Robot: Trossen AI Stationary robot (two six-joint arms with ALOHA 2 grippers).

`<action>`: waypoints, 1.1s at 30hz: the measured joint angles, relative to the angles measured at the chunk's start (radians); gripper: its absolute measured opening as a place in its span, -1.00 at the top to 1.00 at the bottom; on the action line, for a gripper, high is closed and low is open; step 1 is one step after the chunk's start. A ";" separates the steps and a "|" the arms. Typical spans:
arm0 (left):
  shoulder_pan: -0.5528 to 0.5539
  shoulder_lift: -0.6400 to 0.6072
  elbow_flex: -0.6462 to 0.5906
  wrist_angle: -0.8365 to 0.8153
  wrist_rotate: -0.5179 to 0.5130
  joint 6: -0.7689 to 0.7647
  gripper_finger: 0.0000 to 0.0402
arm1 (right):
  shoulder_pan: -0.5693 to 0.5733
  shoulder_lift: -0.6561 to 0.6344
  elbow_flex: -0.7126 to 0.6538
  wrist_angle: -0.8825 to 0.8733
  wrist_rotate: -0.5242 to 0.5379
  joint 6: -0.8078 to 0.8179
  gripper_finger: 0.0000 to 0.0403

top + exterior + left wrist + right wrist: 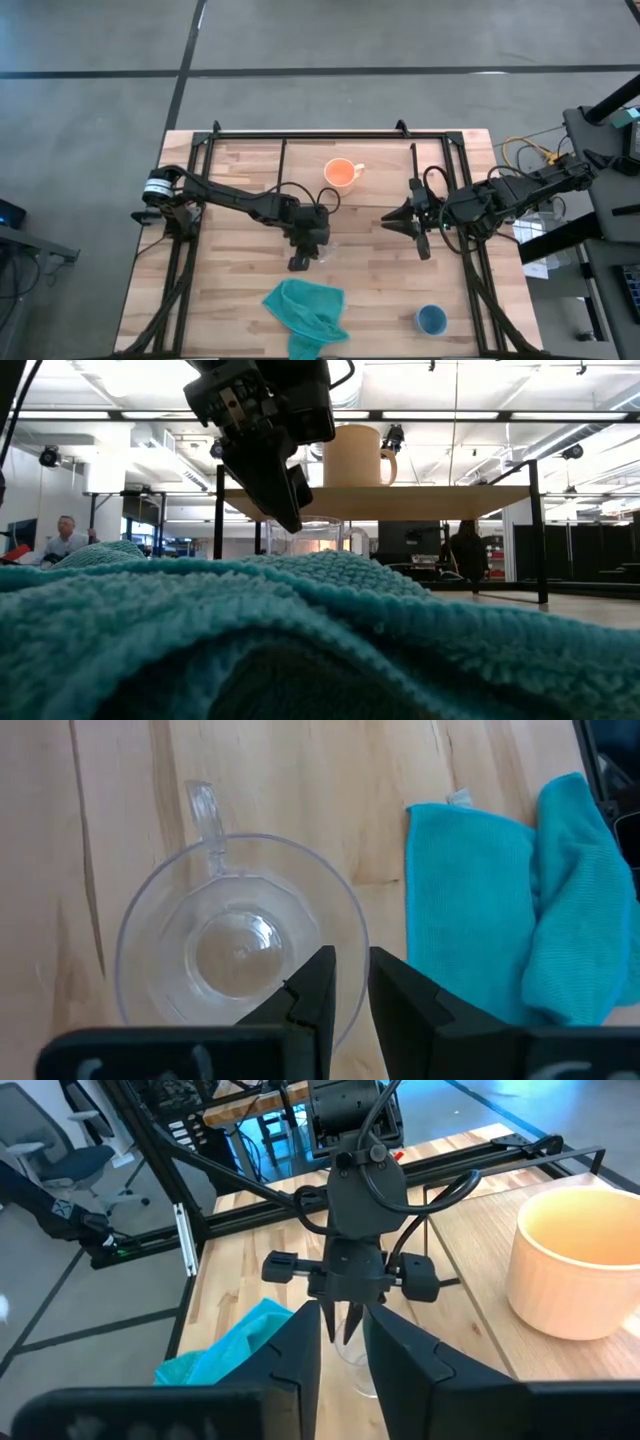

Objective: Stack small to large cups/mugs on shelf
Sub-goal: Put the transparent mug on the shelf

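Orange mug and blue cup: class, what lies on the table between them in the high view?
Only the right tool crosses that stretch between orange mug and blue cup; otherwise bare wood.

teal cloth (306, 310) (crumpled), wooden tabletop (230, 290)

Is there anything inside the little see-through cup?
The clear glass cup looks empty; the wooden table shows through it. The left gripper has one finger covering part of the rim.
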 joint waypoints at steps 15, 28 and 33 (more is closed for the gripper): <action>-0.001 -0.006 0.016 -0.021 -0.008 -0.040 1.00 | 0.000 0.000 0.000 0.000 0.000 -0.001 0.62; -0.006 -0.191 0.245 -0.322 -0.113 -0.053 1.00 | 0.000 0.000 0.000 -0.003 0.000 -0.035 0.65; -0.006 -0.229 0.339 -0.463 -0.245 -0.048 1.00 | 0.000 0.000 0.000 -0.003 0.000 -0.044 0.63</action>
